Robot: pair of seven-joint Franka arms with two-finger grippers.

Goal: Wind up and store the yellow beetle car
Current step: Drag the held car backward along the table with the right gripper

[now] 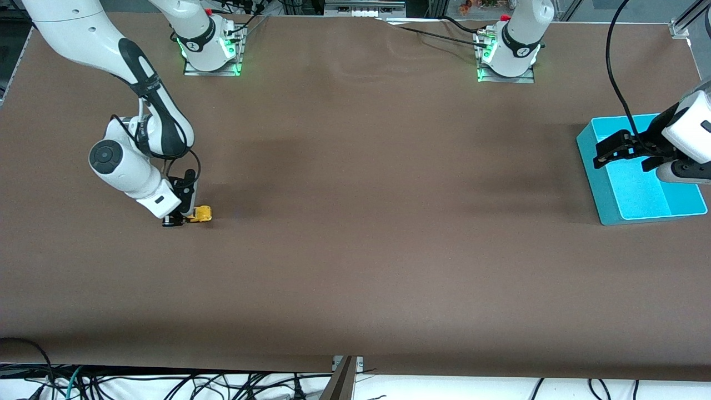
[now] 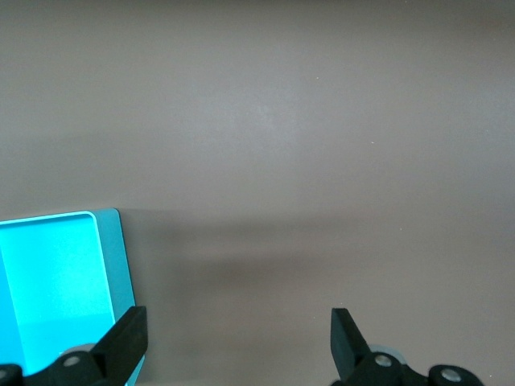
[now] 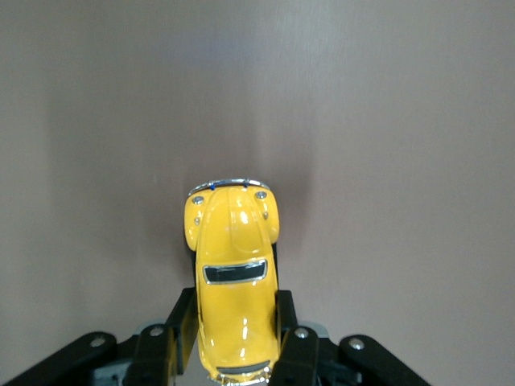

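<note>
The yellow beetle car [image 1: 201, 214] sits on the brown table near the right arm's end. My right gripper [image 1: 186, 216] is shut on its rear half, low at the table surface. In the right wrist view the car [image 3: 233, 273] shows from above with its fingers [image 3: 179, 330] pressed against both sides and its nose pointing away from the gripper. My left gripper [image 1: 614, 149] hangs open and empty over the edge of the cyan bin [image 1: 589, 150]. Its fingertips [image 2: 129, 338] show wide apart in the left wrist view.
The cyan bin stands at the left arm's end of the table and also shows in the left wrist view [image 2: 113, 249]. The two arm bases [image 1: 211, 50] stand along the table's top edge. Cables hang below the table's front edge.
</note>
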